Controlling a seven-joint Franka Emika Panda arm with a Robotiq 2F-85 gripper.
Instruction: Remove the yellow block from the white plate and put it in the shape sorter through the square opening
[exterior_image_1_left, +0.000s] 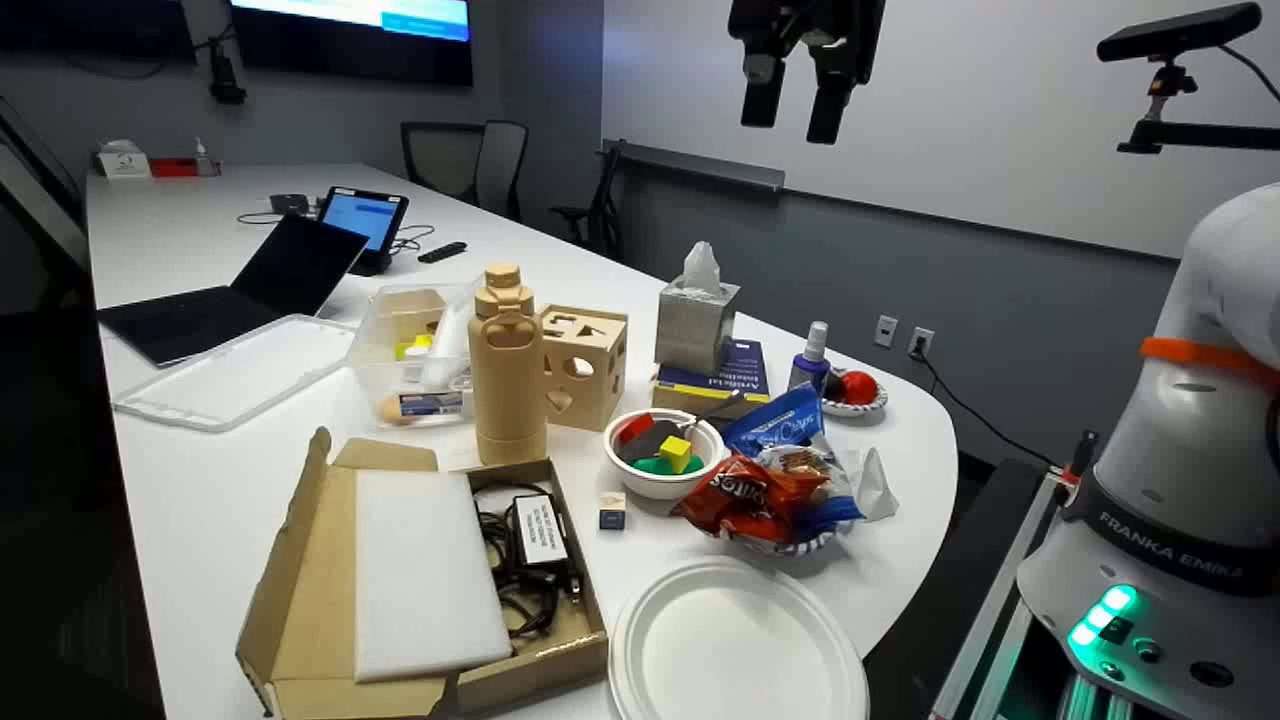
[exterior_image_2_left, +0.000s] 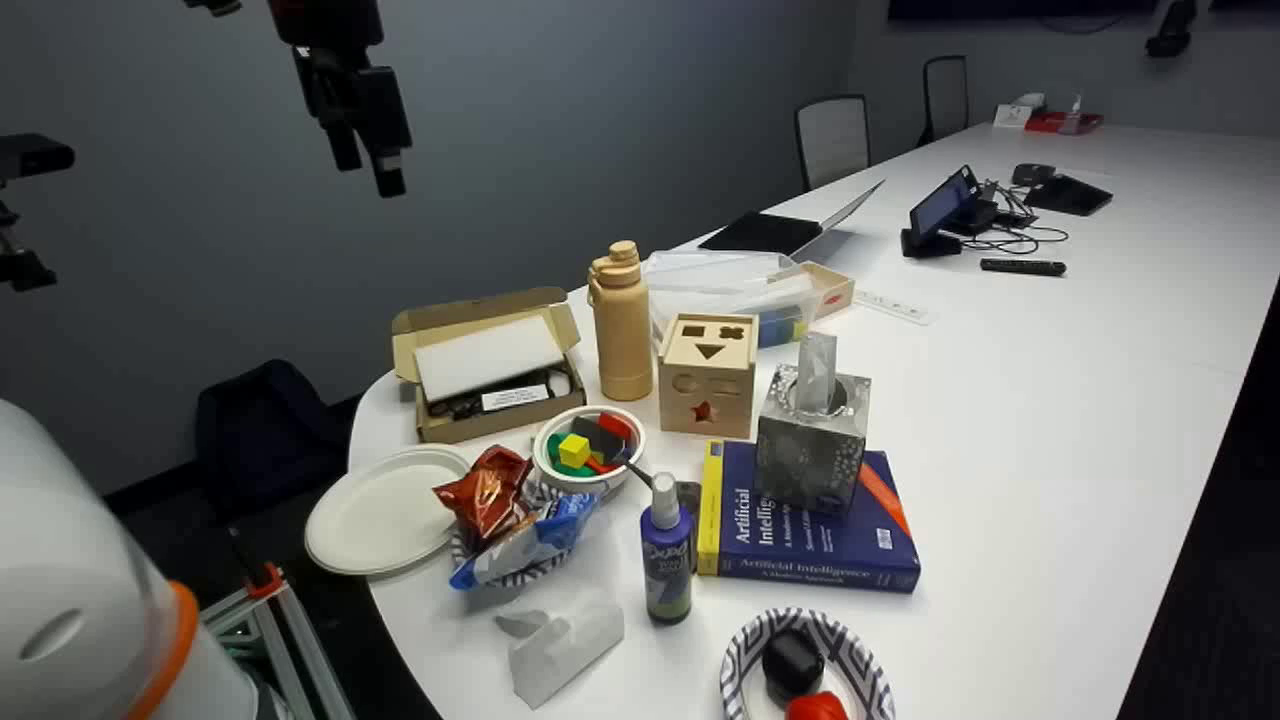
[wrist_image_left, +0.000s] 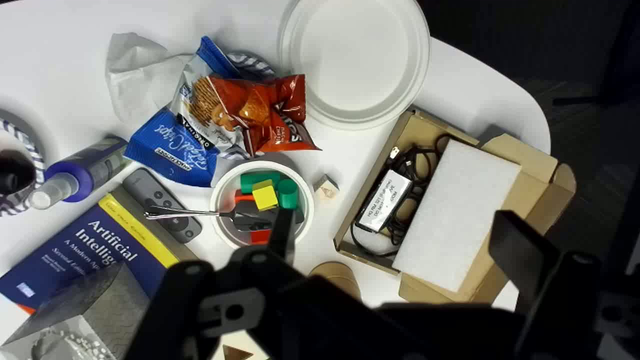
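Note:
The yellow block (exterior_image_1_left: 675, 454) lies on top of green, red and dark pieces in the small white dish (exterior_image_1_left: 665, 488). Block (exterior_image_2_left: 574, 450) and dish (exterior_image_2_left: 586, 484) show in an exterior view, and the block (wrist_image_left: 265, 196) and dish rim (wrist_image_left: 307, 200) in the wrist view. The pale wooden shape sorter (exterior_image_2_left: 708, 395) stands behind the dish, with a square hole (exterior_image_2_left: 693, 331) in its top face. In the wrist view only a corner of the sorter (wrist_image_left: 252, 345) shows below the gripper. My gripper (exterior_image_1_left: 795, 110) hangs high above the table, open and empty, its fingers (wrist_image_left: 395, 232) wide apart.
A tan bottle (exterior_image_1_left: 508, 390) stands tall beside the sorter. Snack bags (exterior_image_1_left: 760, 490), an open cardboard box (exterior_image_1_left: 430, 580), a paper plate (exterior_image_1_left: 740, 645) and a small cube (exterior_image_1_left: 612, 511) surround the dish. A tissue box (exterior_image_2_left: 810, 440) sits on a book near a spray bottle (exterior_image_2_left: 667, 560).

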